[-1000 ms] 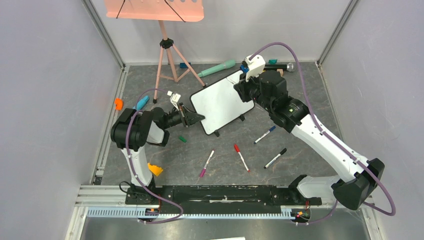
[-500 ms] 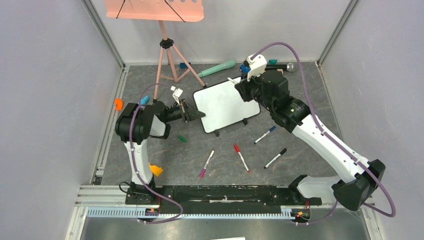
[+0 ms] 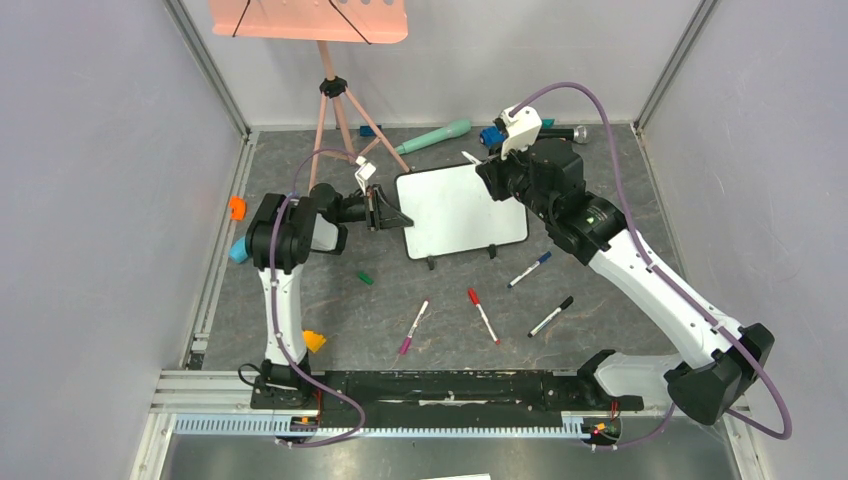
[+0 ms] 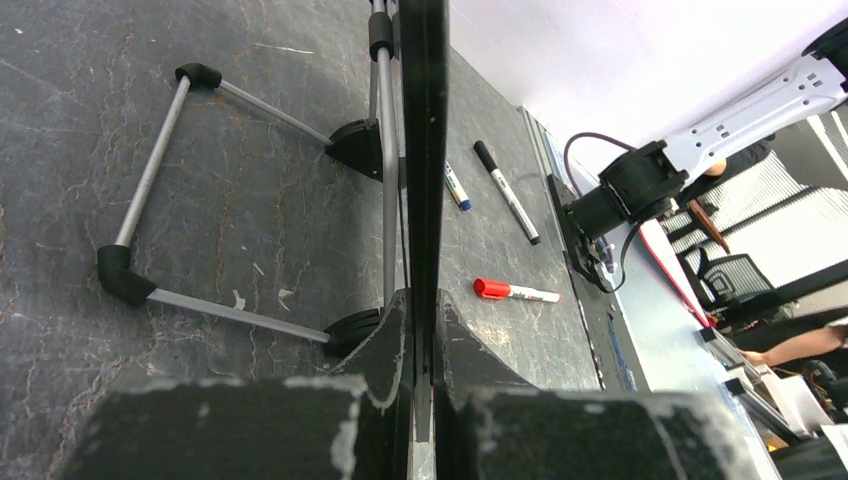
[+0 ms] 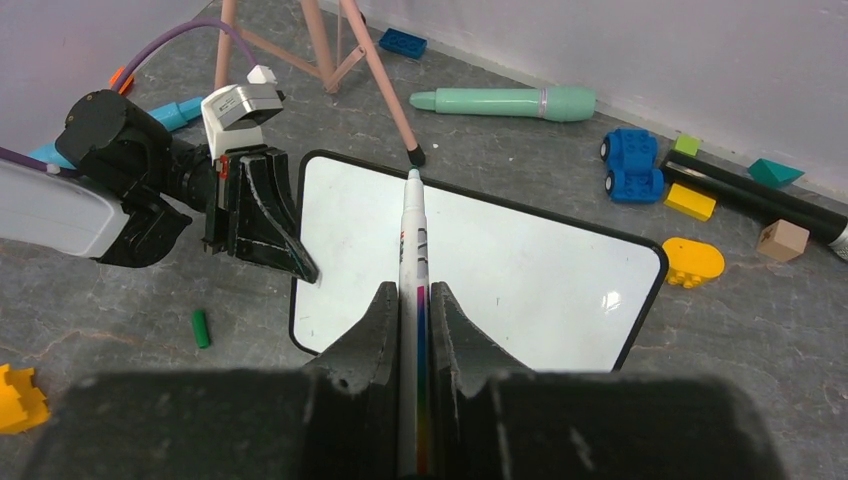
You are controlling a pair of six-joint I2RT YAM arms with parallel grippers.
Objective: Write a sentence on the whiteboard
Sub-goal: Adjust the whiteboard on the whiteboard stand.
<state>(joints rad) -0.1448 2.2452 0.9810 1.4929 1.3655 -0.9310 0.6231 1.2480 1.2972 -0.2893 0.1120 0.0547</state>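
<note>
The whiteboard (image 3: 460,212) stands on its little black feet mid-table, its white face blank; no sentence shows on it. My left gripper (image 3: 392,216) is shut on the board's left edge; in the left wrist view the board (image 4: 424,150) runs edge-on between the fingers of that gripper (image 4: 424,330). My right gripper (image 3: 490,172) hangs over the board's upper right corner, shut on a white marker (image 5: 412,240). The marker's tip points at the far rim of the board (image 5: 520,280). The left gripper (image 5: 290,262) also shows there.
A salmon-pink tray (image 3: 308,18) on a tripod (image 3: 335,100) stands at the back. Loose markers lie in front of the board: purple (image 3: 413,327), red (image 3: 484,315), blue (image 3: 528,269), black (image 3: 551,316). A green cap (image 3: 365,278) and toy blocks (image 5: 632,165) lie around.
The left gripper has closed on the board's left edge. The board has turned from slanted to square with the table's edge, and the left arm has moved farther back.
</note>
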